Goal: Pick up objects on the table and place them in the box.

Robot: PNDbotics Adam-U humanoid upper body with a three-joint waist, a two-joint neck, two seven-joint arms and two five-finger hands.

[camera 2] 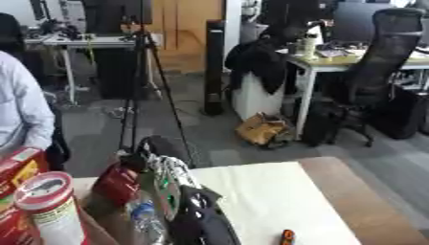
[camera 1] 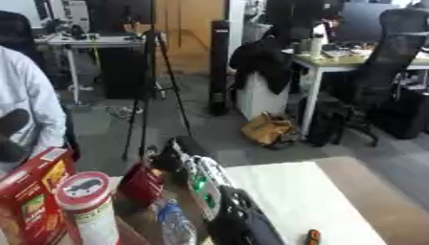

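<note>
Several things already sit in the box [camera 1: 134, 217] at the near left corner of the table [camera 1: 293, 191]. A red carton [camera 1: 29, 201] stands tilted at the far left of the box. Just beside it is a tall tube [camera 1: 90, 210] with a red-rimmed lid, standing upright. Behind the tube, toward the far side of the box, a dark red bag [camera 1: 142, 184] hangs from the right hand. A clear bottle [camera 1: 174, 222] with a blue cap lies low between the bag and the box's right wall.

Along that right wall runs a long shape in black and white with green marks [camera 1: 199, 179] — the right arm. At its near end, against the bottom edge of both views, is a black ribbed form that is the near part of the arm. It lies over the right side of the box, close to the bottle.

One small orange thing [camera 2: 287, 237] — narrow, with a dark end — lies alone on the white tabletop at the near edge, just right of the black form and outside the box. The table's right edge is a brown wooden strip.

The right hand shows in both views, at the far end of the arm.
</note>
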